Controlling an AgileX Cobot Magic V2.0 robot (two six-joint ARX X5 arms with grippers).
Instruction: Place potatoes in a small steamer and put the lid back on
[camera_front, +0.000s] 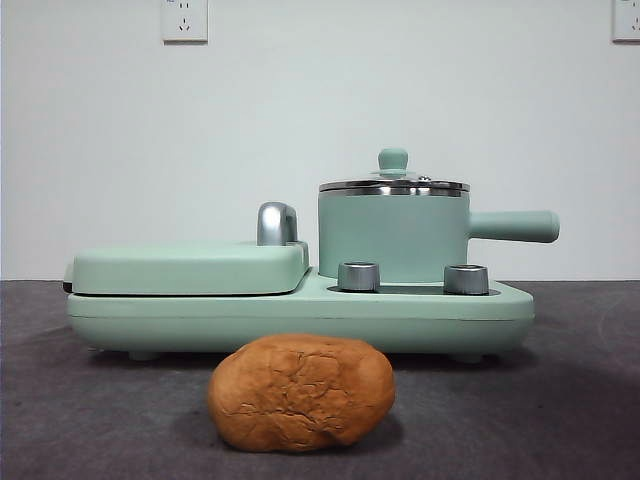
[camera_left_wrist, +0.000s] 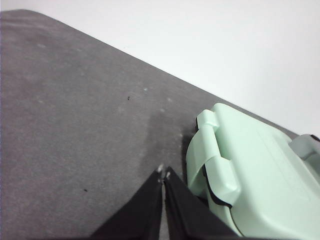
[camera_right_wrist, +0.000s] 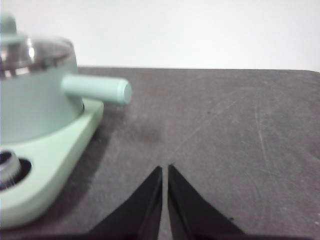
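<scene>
An orange-brown bread roll with cracked crust lies on the dark mat in front of the appliance. Behind it, the mint-green steamer (camera_front: 393, 236) stands on the right half of the green base, its straight handle (camera_front: 513, 226) pointing right. The glass lid (camera_front: 393, 182) with its green knob rests on the steamer. My right gripper (camera_right_wrist: 164, 169) is shut over bare mat beside the steamer (camera_right_wrist: 35, 95) and its handle (camera_right_wrist: 97, 89). My left gripper (camera_left_wrist: 163, 172) is shut next to the hinged end of the griddle (camera_left_wrist: 250, 170). Neither gripper shows in the front view.
The flat green griddle plate (camera_front: 190, 268) with a steel hinge handle (camera_front: 276, 223) fills the left half of the base (camera_front: 300, 315). Two steel dials (camera_front: 358, 276) (camera_front: 465, 279) sit on the base below the steamer. The white wall stands behind.
</scene>
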